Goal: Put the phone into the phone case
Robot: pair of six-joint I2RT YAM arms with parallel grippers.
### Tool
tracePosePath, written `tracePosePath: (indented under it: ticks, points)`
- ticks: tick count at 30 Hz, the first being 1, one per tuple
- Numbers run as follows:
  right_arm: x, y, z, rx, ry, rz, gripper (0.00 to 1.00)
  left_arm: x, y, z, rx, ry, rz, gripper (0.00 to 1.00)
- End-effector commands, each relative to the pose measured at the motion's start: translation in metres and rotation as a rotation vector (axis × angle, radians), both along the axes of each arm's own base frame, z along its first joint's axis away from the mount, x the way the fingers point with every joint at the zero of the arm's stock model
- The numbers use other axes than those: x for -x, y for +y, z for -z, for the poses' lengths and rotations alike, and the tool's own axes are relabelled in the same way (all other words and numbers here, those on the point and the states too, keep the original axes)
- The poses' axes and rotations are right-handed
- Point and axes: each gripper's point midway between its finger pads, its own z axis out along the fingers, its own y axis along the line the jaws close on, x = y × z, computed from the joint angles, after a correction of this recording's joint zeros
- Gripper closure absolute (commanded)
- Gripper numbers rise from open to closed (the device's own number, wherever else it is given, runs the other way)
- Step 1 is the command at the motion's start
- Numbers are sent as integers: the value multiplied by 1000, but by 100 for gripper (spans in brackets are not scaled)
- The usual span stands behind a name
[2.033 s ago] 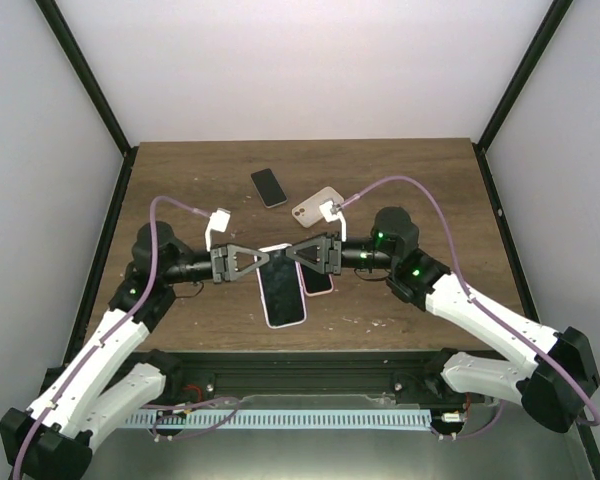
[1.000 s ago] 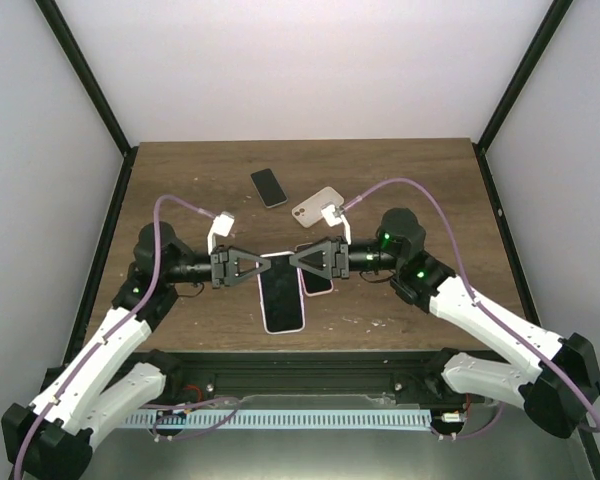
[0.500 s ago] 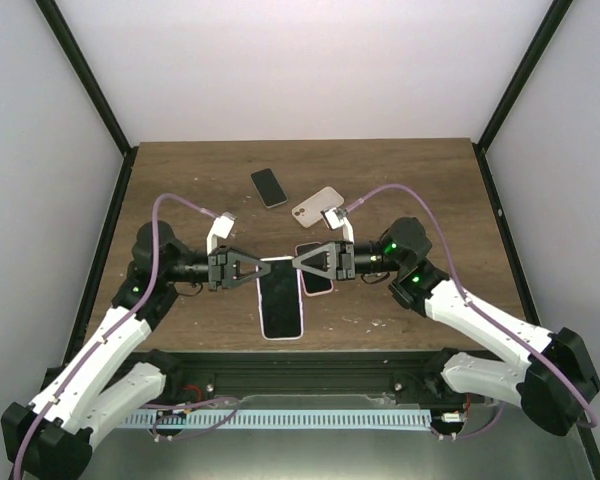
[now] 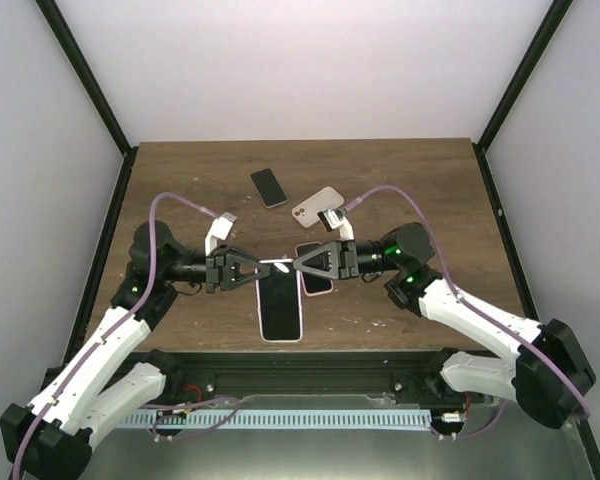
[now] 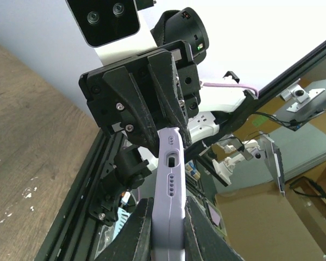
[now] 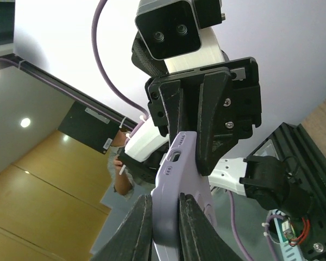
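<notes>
A lilac phone case (image 4: pixel 281 305) with a dark phone screen showing inside its rim hangs between my two grippers over the table's near middle. My left gripper (image 4: pixel 264 268) is shut on the case's far end from the left, and my right gripper (image 4: pixel 299 265) is shut on it from the right. In the left wrist view the case end (image 5: pixel 171 179) with its port cut-out stands between my gripper's (image 5: pixel 165 209) fingers. In the right wrist view the case (image 6: pixel 176 163) is pinched in my gripper (image 6: pixel 164 204). Whether the phone is fully seated is hidden.
A pink phone or case (image 4: pixel 318 278) lies on the wooden table (image 4: pixel 180 180) just under my right gripper. A small black phone (image 4: pixel 269 187) and a beige case (image 4: pixel 317 205) lie farther back. The black frame rail (image 4: pixel 300 360) runs along the near edge.
The case with the dark screen has straightened and shifted slightly toward the near edge. The left gripper keeps its hold, the right gripper has closed on the case, and the right wrist has swung in closer and tilted.
</notes>
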Motion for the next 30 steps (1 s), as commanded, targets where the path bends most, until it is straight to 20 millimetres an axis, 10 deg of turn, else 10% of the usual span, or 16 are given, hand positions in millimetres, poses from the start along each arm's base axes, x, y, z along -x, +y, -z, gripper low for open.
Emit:
tracePosePath:
  ticks: [1,10,19,30]
  points:
    - [28,-17,-50,-166,-75,-81,98,-9,-1,16,-33,7,-35,100]
    - [32,-22,-51,-208,16,-135,93,-7,-1,16,-28,-10,-24,100]
    - [28,-19,-36,-157,32,-100,53,-10,1,3,0,-14,-68,100]
    - [6,4,8,123,-66,90,43,-29,6,-6,74,29,-206,100]
